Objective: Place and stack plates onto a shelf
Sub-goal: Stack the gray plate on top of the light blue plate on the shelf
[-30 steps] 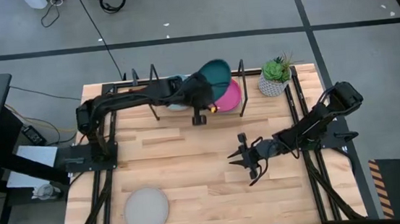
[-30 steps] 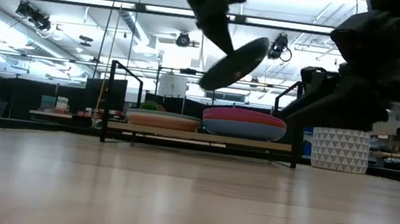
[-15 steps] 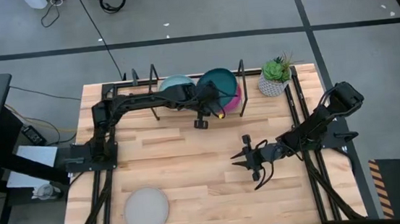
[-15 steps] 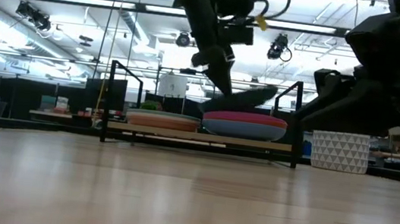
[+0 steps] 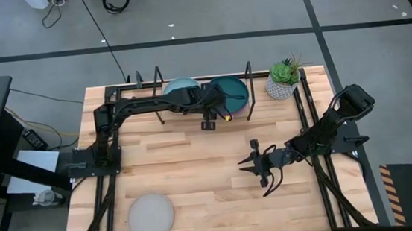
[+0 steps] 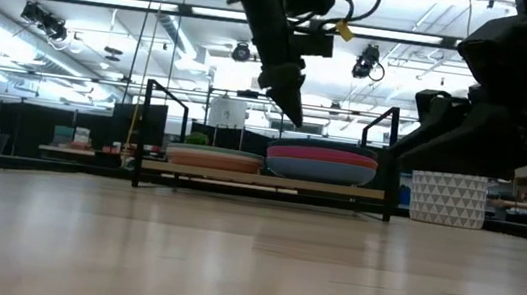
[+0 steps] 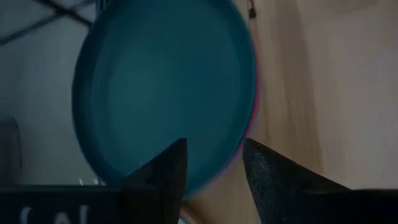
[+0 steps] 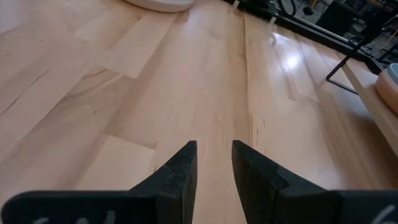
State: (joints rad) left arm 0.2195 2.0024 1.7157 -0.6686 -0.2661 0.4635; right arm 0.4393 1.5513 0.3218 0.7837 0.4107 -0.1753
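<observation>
The teal plate (image 5: 234, 92) (image 7: 155, 93) lies flat on top of the right-hand stack (image 6: 322, 163) on the shelf (image 6: 260, 179), over a magenta plate whose rim (image 7: 254, 106) shows beside it. A second stack (image 6: 214, 158), topped by a pale blue plate (image 5: 181, 85), sits on the shelf's left half. My left gripper (image 5: 222, 101) (image 7: 214, 152) hangs open just above the teal plate's near rim, its fingertips (image 6: 293, 111) clear of the stack. My right gripper (image 5: 252, 167) (image 8: 214, 152) hovers open over the bare table at mid right. A grey plate (image 5: 151, 215) lies flat on the table near the front left.
A potted plant in a white patterned pot (image 5: 283, 81) (image 6: 447, 197) stands right of the shelf. Black loop uprights (image 5: 248, 73) (image 6: 153, 104) rise from the shelf's ends. Open tabletop (image 5: 195, 161) lies between the shelf and the grey plate.
My left gripper has come down toward the shelf with the tilted teal plate, laid it flat on the magenta plate of the right stack, then opened and let go. The plate now rests level on the stack.
</observation>
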